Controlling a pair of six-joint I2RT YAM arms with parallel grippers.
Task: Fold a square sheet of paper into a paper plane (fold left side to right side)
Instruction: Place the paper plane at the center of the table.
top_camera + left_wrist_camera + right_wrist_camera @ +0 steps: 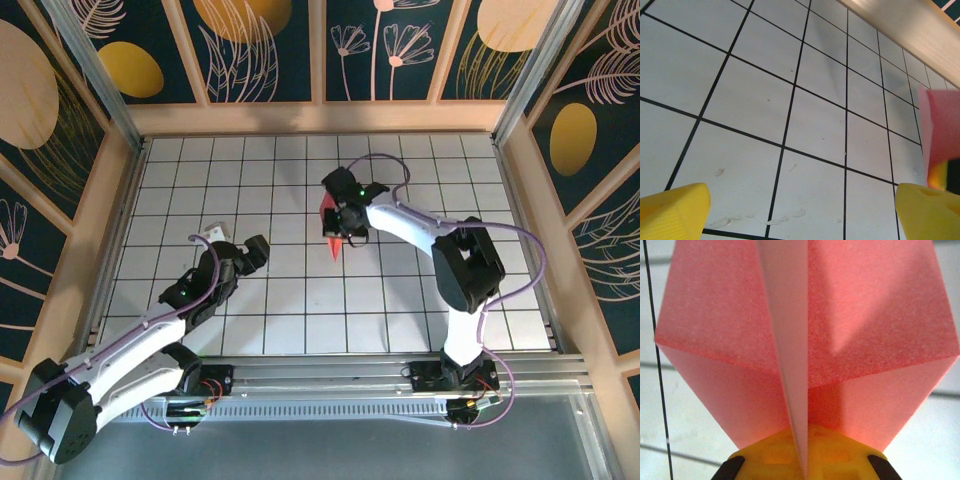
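Nearest to us, the left claw (pixel 256 252) hangs well above the white tiled table with black grid lines (pixel 300 310), on the near left of the right claw (pixel 345 218) and clearly apart from it. Its yellow fingertips (pixel 675 210) stand wide and hold nothing. Farther in, the right claw is closed on the thin pink-red folded paper (pixel 329 232), pinching it at the base of a centre crease. From that pinch one ridge stands up and creased flaps spread to either side, while the paper's pointed end runs out toward us from the right claw. We cannot tell whether that tip touches the table beneath the right claw. We judge the folding to be well along, since the paper is a creased, pointed shape, not a flat square. The step in hand looks like moving the folded paper with the right claw. For that, we think the left claw can stay where it is, apart from the paper. The right claw alone would carry the paper and then let go.
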